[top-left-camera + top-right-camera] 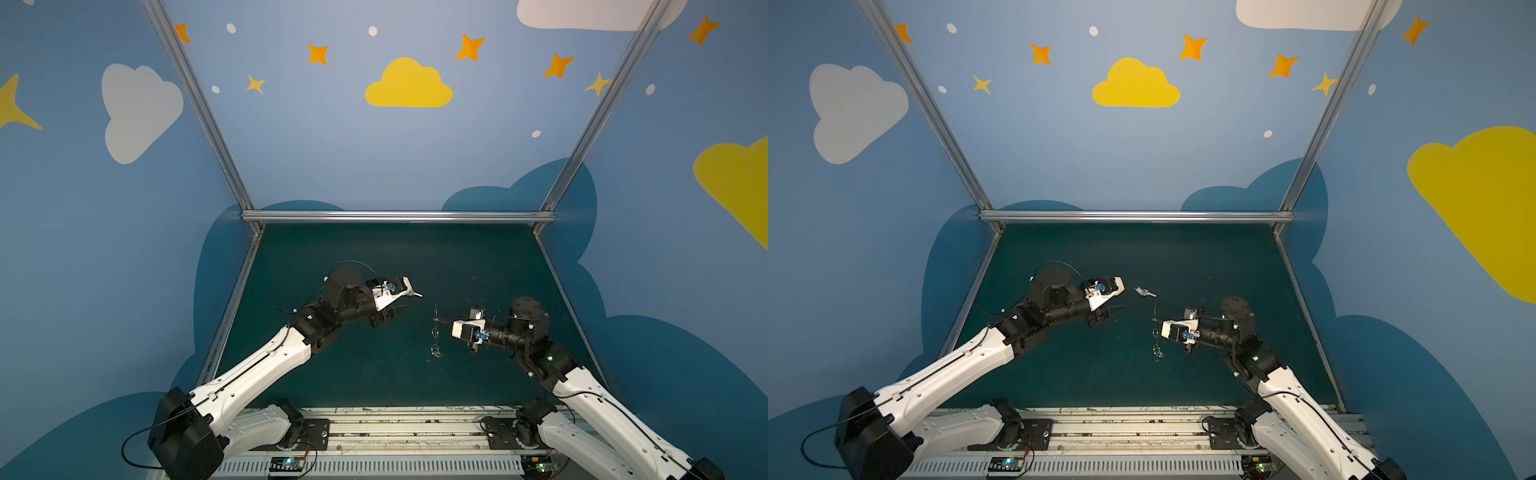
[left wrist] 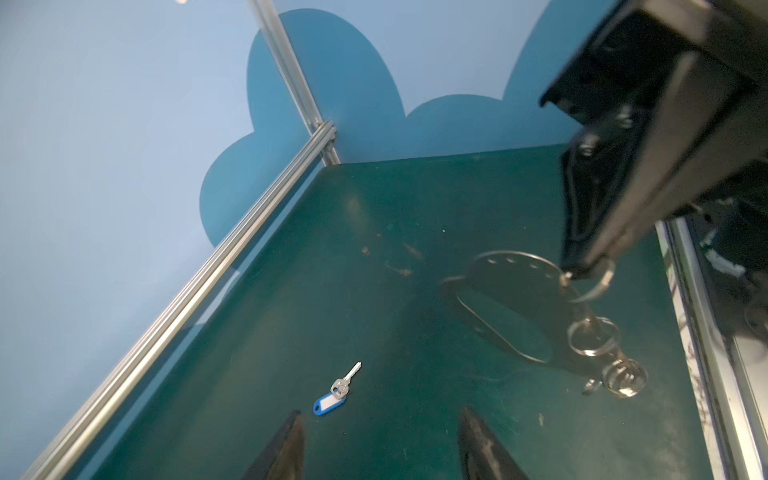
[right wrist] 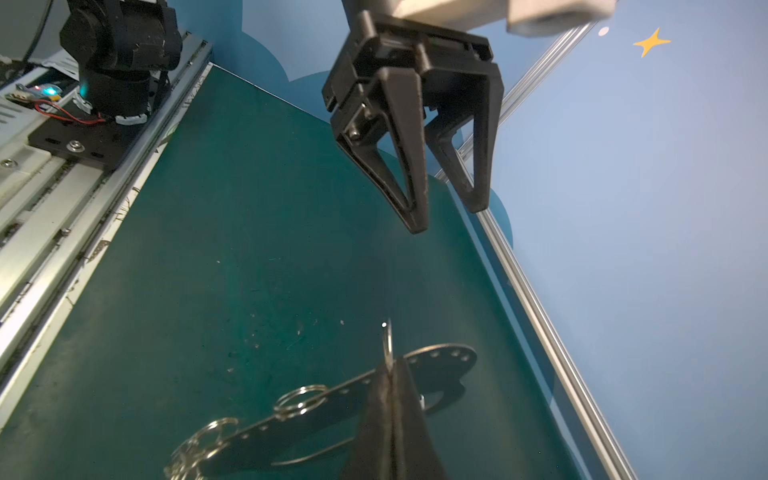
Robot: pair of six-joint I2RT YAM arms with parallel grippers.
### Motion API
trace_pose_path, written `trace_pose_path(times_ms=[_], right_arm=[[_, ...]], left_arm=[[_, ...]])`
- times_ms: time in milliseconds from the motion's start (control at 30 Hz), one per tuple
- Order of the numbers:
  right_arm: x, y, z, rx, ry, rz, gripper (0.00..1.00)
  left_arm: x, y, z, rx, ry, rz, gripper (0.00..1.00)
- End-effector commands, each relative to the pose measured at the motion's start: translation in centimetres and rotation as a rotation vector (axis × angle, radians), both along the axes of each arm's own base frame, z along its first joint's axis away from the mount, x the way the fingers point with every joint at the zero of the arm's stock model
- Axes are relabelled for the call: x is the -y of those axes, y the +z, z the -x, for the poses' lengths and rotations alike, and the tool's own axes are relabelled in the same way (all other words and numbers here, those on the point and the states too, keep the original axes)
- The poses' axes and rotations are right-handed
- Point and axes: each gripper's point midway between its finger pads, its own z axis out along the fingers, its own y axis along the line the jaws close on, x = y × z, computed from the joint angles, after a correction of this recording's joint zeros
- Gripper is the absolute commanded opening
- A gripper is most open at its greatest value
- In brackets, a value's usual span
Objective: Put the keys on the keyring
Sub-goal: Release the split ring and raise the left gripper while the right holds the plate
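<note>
The key (image 1: 1144, 292), with a blue tag and a silver blade, lies flat on the green mat (image 1: 1204, 257). In the left wrist view the key (image 2: 336, 392) rests just beyond my open left gripper (image 2: 382, 424), nearer one fingertip and touching neither. In a top view only its silver tip (image 1: 417, 294) shows past that gripper (image 1: 409, 300). The keyring (image 3: 324, 415), a grey plate with edge holes and dangling split rings, hangs above the mat. My right gripper (image 3: 388, 368) is shut on one split ring (image 3: 386, 338) at the plate's edge. Both top views show the keyring (image 1: 435, 328) edge-on.
Aluminium frame rails (image 1: 399, 216) border the mat at the back and sides. The arm bases and a metal track (image 1: 415, 428) run along the front edge. Blue painted walls (image 1: 124, 249) enclose the space. Open mat lies between the two grippers.
</note>
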Motion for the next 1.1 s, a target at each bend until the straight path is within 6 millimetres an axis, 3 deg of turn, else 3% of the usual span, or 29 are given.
trace_pose_path(times_ms=[0,167,467,700,900,1067], right_arm=[[0.1,1.2,-0.1,0.101,-0.012,-0.015,0.0],[0.3,1.2,-0.2,0.122,-0.033,-0.018,0.0],[1.0,0.3,-1.4,0.094,-0.122,0.028,0.0],[3.3,-1.4,-4.2,-0.016,-0.332,0.107,0.0],[4.4,-0.8,-4.3,-0.024,-0.4,0.073,0.0],[6.0,-0.3,-4.7,-0.038,-0.496,0.032,0.0]], left_arm=[[-0.9,0.8,-3.1,-0.124,0.201,0.143,0.62],[-1.9,-1.0,-6.4,-0.337,0.404,0.217,0.64],[-1.4,-6.7,-9.9,-0.592,0.621,0.232,0.62],[0.7,-12.3,-11.8,-0.808,0.709,0.153,0.6],[2.0,-16.0,-13.7,-0.965,0.852,0.161,0.58],[4.0,-18.2,-13.3,-1.014,0.882,0.049,0.57]])
